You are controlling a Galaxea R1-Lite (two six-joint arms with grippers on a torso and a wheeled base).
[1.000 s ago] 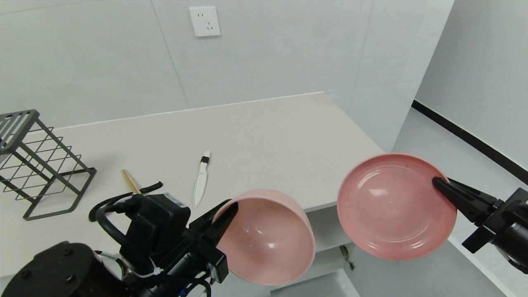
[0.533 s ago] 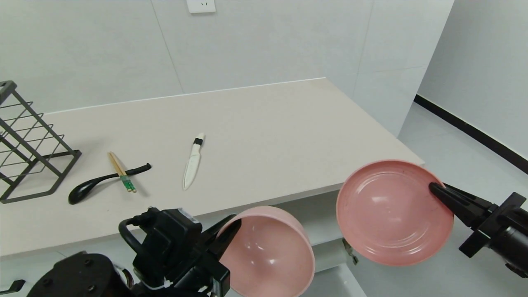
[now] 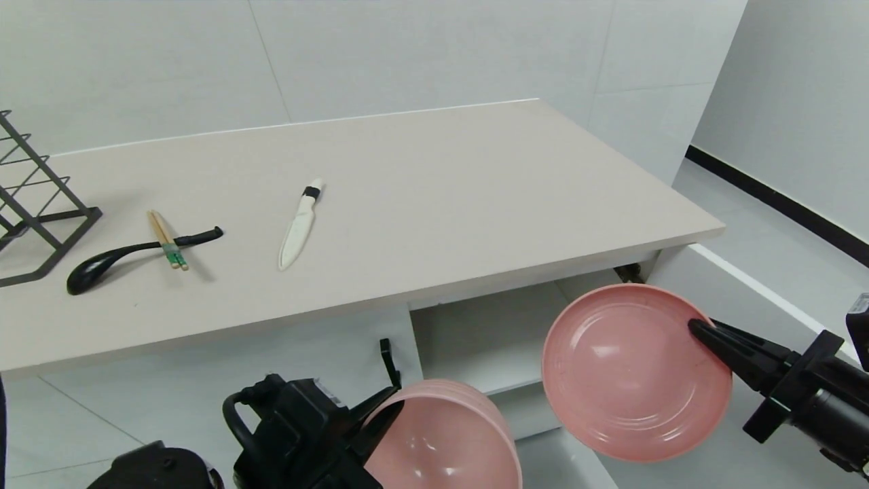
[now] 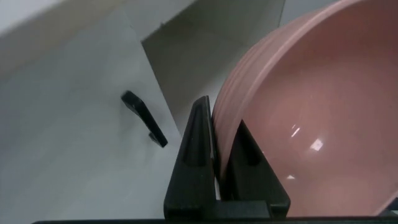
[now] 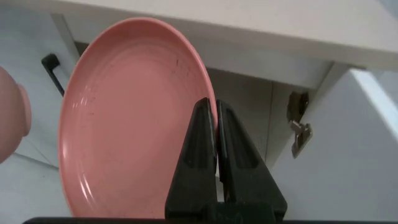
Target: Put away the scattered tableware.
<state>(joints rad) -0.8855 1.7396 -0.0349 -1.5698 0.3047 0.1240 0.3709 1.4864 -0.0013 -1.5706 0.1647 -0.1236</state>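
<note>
Bowl (image 3: 445, 445) and plate (image 3: 631, 373) have dropped below counter (image 3: 475, 190).

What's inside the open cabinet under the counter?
Inside the cabinet, only a white shelf shows. The pink plate in the right gripper and the pink bowl in the left gripper hide its lower part.

Head above counter (image 3: 475, 204), wrists close — cupboard (image 3: 489, 333) shared
</note>
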